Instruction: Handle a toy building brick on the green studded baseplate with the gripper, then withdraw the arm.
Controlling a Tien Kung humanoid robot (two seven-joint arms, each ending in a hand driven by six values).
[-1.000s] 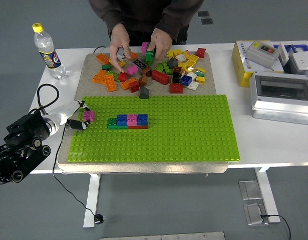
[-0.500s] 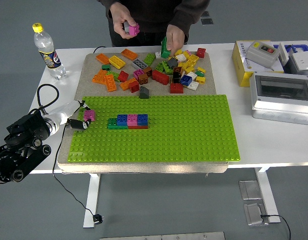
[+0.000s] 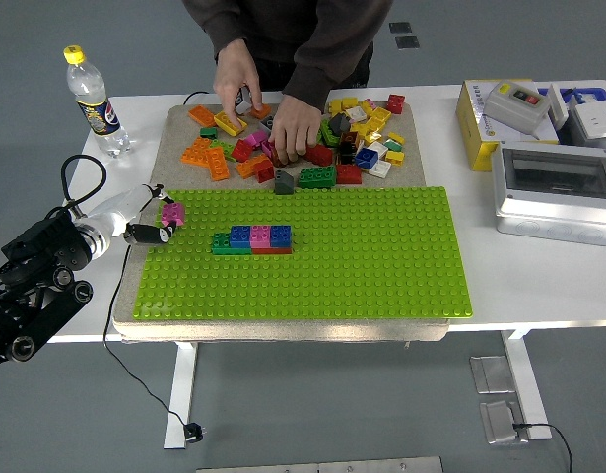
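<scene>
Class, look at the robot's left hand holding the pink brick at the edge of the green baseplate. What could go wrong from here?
1. The left hand grips the small pink toy brick only at its fingertips, so it may slip.
2. The row of green, blue, pink and red bricks on the green studded baseplate sits close; a sweep could knock it.
3. The person's hands work in the loose brick pile nearby.

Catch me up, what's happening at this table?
The robot's left hand holds a small pink toy brick at the left edge of the green studded baseplate, near a short row of green, blue, pink and red bricks. Across the table, a person's hands sort the loose brick pile.
</scene>
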